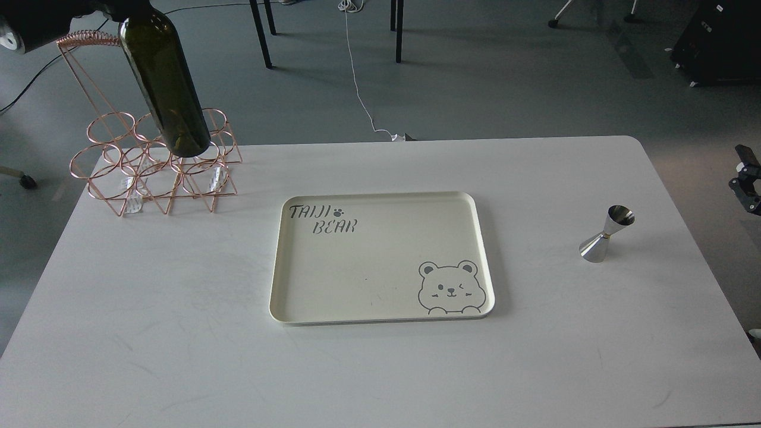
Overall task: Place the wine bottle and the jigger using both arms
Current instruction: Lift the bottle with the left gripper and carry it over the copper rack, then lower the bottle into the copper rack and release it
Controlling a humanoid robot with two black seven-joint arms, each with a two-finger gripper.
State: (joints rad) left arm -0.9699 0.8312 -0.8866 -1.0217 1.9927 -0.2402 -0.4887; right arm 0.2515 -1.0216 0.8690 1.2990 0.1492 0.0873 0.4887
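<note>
Carrying the wine bottle (pixel 166 89) well means keeping it steady and bringing it down base-first into the copper wire rack at upper left. It hangs tilted at upper left above the copper wire rack (pixel 119 172), dark olive glass, unlabelled, its neck and the left claw cut off, so I cannot tell that grip. The shiny hourglass jigger (pixel 606 233) stands at right on the white table (pixel 178 356); the right gripper (pixel 746 184) barely shows, its state unclear.
</note>
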